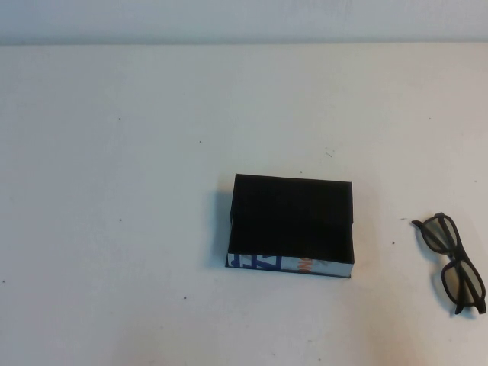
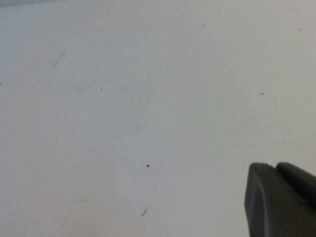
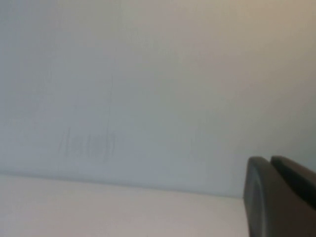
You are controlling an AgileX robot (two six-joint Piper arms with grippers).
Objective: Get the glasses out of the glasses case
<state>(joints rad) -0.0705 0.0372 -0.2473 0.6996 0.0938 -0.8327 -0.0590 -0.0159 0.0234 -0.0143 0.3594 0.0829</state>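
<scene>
Lab-type test setup — bare white table (image 1: 114,191), plain wall (image 3: 148,74).

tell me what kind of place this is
Probably a lab test bench: bare white table against a plain wall, just a glasses case and glasses. Left gripper hangs still, right gripper is moving.

I count one glasses case (image 1: 292,221), one pair of glasses (image 1: 454,263), one table (image 1: 114,191), and two grippers: left gripper (image 2: 281,200), right gripper (image 3: 281,197)
</scene>
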